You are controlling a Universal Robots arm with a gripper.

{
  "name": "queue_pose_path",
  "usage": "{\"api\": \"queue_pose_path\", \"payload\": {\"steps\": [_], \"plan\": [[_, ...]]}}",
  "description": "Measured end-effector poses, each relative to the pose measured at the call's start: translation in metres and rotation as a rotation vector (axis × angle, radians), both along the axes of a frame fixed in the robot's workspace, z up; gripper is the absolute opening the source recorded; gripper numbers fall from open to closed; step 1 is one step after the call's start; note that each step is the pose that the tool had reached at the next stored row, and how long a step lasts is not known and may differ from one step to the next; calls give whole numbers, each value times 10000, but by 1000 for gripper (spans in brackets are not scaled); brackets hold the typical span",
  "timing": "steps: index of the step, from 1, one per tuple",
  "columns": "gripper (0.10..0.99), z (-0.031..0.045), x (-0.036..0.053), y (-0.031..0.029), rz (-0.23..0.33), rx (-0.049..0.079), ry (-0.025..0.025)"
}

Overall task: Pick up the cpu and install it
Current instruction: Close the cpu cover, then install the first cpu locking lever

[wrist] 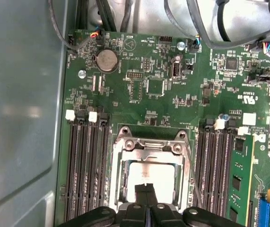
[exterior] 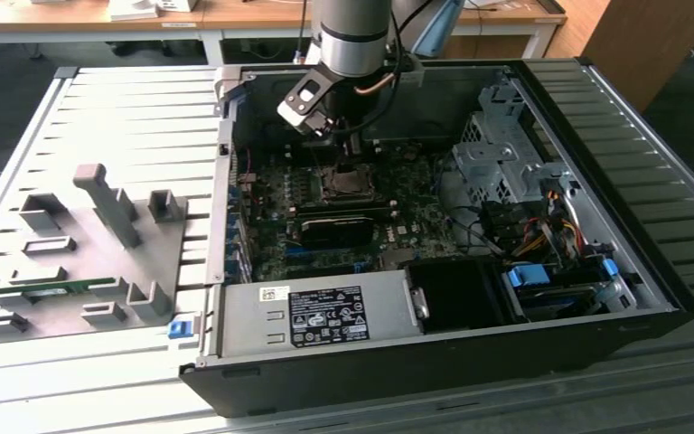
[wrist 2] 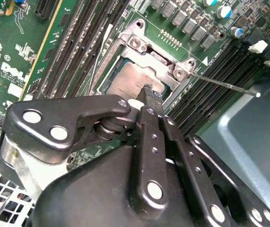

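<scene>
Cpu (wrist: 146, 177): lying flat inside the open socket frame (wrist: 125, 144), apparently seated.
Gripper (wrist: 146, 189): fingers together, tips over the chip's top, holding nothing.

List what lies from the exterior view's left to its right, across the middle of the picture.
Grey plastic parts fixture → green motherboard → gripper over the silvery square cpu in its socket → silver metal drive cage → ribbed grey table surface.
</scene>
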State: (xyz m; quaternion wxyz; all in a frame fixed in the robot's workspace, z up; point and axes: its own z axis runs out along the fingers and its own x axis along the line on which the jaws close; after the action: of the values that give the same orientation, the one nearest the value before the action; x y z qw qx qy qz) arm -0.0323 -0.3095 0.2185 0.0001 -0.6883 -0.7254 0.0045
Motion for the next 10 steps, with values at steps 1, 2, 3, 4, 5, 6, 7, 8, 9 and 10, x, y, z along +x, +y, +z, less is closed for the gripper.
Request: {"api": "queue_pose_path", "payload": {"steps": [1,2,3,4,5,6,7,8,9,10], "plan": [[106,0,6,0,0,0,0],[106,0,10,0,0,0,-1],[106,0,14,0,0,0,0],[106,0,17,0,0,0,0],[106,0,21,0,0,1,-1],[106,0,21,0,0,0,0],[106,0,21,0,-1,1,0],[106,0,21,0,-2,0,0],[106,2,22,0,-1,-1,0],[106,6,22,0,0,-3,1]]}}
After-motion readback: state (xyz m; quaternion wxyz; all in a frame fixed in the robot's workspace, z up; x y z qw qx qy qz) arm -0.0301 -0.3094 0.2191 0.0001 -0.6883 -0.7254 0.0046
